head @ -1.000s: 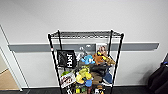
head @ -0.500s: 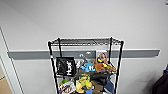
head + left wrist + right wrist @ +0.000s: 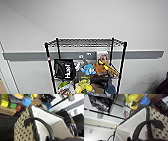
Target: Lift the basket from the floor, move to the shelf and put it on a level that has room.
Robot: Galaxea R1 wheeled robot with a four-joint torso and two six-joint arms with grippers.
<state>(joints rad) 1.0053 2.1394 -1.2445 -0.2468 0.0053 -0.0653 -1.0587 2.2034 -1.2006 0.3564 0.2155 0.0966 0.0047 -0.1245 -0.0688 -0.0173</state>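
Observation:
The shelf (image 3: pixel 85 65) is a black wire rack standing straight ahead against a pale wall. Its top level (image 3: pixel 85 42) is bare wire grid. The tier below it is crowded with a black bag, soft toys and boxes. The basket (image 3: pixel 22 130) is cream woven with a dark rim and a white inside (image 3: pixel 134 122), and it hangs close beside the rack's toys. One dark loop handle (image 3: pixel 41 122) runs into my left gripper (image 3: pixel 50 138). The other handle (image 3: pixel 142 126) runs into my right gripper (image 3: pixel 132 139). Both grippers are shut on the handles.
A grey rail (image 3: pixel 25 55) runs along the wall behind the rack. Coloured blocks and a cardboard box (image 3: pixel 6 110) sit on a tier next to the basket. A yellow plush (image 3: pixel 134 100) and a black bag (image 3: pixel 100 102) are just past the basket's rim. Dark chairs (image 3: pixel 77 122) stand off to one side.
The whole head picture has shifted, so the rack sits a little lower in it than a second ago; the camera moved. The rack's contents have not changed.

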